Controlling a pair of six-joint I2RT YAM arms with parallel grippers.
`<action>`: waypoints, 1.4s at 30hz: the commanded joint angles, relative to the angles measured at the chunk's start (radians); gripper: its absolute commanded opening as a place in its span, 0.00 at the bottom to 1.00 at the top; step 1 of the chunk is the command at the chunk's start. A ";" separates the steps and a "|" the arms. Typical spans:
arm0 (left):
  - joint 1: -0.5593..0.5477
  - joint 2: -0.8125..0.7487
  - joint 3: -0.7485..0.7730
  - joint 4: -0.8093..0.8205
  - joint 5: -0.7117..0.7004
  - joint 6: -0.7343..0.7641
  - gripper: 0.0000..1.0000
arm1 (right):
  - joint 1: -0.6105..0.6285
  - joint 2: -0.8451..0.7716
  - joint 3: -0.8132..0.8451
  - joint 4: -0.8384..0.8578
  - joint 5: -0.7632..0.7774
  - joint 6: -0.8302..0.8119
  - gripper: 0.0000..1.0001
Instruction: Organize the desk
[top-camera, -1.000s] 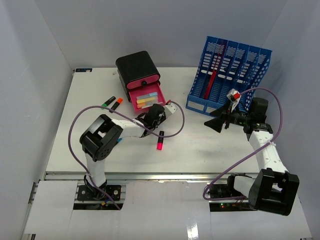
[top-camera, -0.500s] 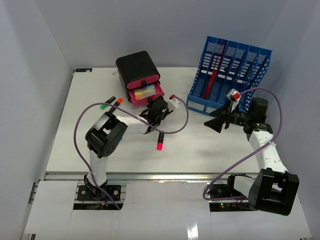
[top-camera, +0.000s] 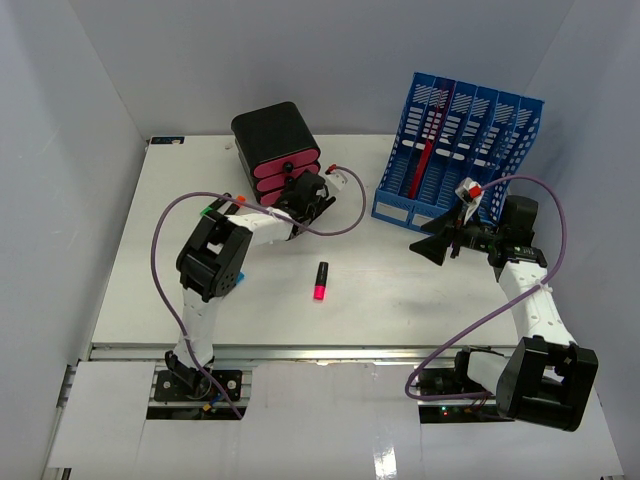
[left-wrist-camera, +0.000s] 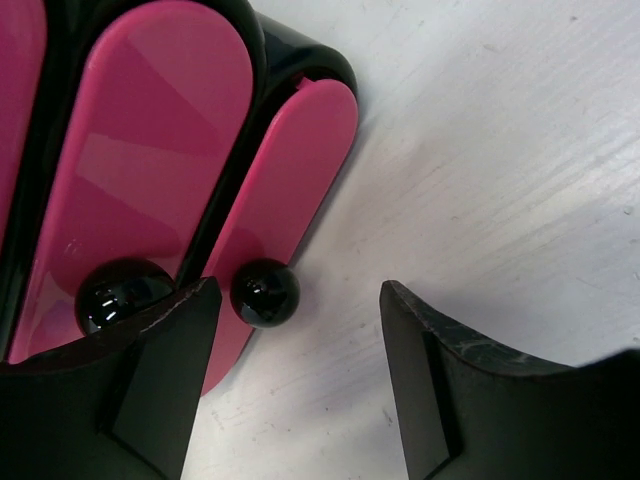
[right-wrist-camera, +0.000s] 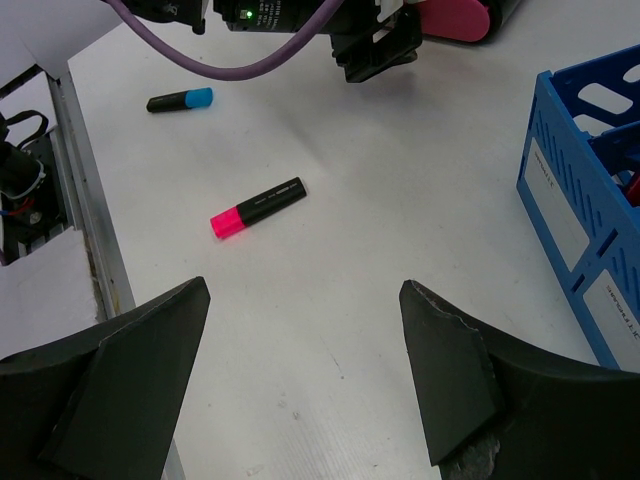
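Note:
The white desk carries a black drawer unit with pink fronts, all drawers pushed in. My left gripper is right at the unit's front, open. In the left wrist view the lowest drawer's black knob lies between its fingers, beside the left finger and apart from the right one. My left gripper holds nothing. A pink highlighter lies on the desk mid-front. My right gripper hovers open and empty by the blue file rack.
A blue-capped marker lies near the left arm's base. Green-capped and orange-capped markers sit left of the drawer unit, partly under the left arm. Purple cables loop over both arms. A metal rail runs along the front edge.
The middle drawer, open with coloured items inside, has been pushed shut by my left gripper, which moved toward the unit and opened. The right arm has not moved.

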 joint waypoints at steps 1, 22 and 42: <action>-0.005 -0.032 0.044 -0.027 0.003 -0.017 0.78 | -0.011 -0.007 0.010 -0.007 -0.027 -0.013 0.84; 0.069 -0.428 -0.232 -0.100 0.080 -1.005 0.24 | -0.024 -0.013 0.009 -0.009 -0.035 -0.012 0.84; 0.046 -0.163 -0.183 0.200 -0.136 -0.884 0.63 | -0.026 0.013 0.013 -0.014 -0.037 -0.015 0.84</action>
